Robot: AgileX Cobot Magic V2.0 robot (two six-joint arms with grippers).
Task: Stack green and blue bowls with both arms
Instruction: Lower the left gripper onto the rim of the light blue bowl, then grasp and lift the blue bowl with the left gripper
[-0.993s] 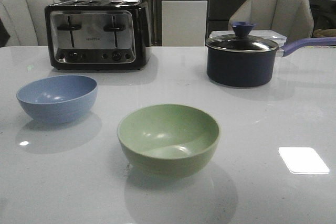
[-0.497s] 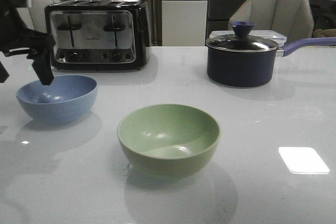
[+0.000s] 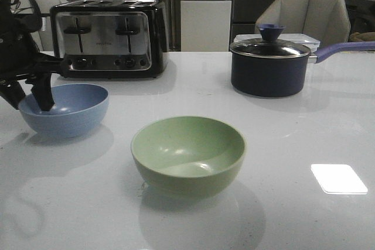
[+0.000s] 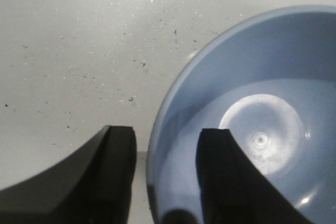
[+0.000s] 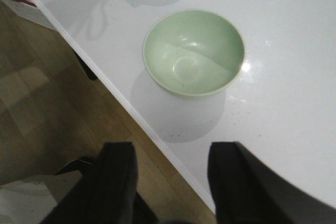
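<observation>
Bowls number two on the white table (image 3: 281, 144), one green and one blue, both upright and standing well apart. Nearest the front edge sits the green bowl (image 3: 187, 155), roughly at the middle of the table, with nothing touching it; the right wrist view shows it close to the table's edge with the wooden floor (image 5: 47, 108) beyond. The right claw (image 5: 170, 182) hangs over that edge, its two dark fingers spread and nothing between them, short of the green bowl. Farther back and to the left stands the blue bowl (image 3: 64, 109). The left claw (image 3: 26, 99) is at its left rim, about half open, and the left wrist view shows one finger (image 4: 228, 182) inside the bowl and the other outside over the table, so the rim lies in the gap; whether either finger touches the wall I cannot tell. Behind the blue bowl, one black and chrome toaster (image 3: 108, 38) sits near the table's far edge. To the right at the same depth is one dark pot (image 3: 269, 68) with a glass lid and a long handle pointing right. Past the table stand two pale chairs, one (image 3: 304, 19) behind the pot and one (image 3: 29, 21) at far left.
</observation>
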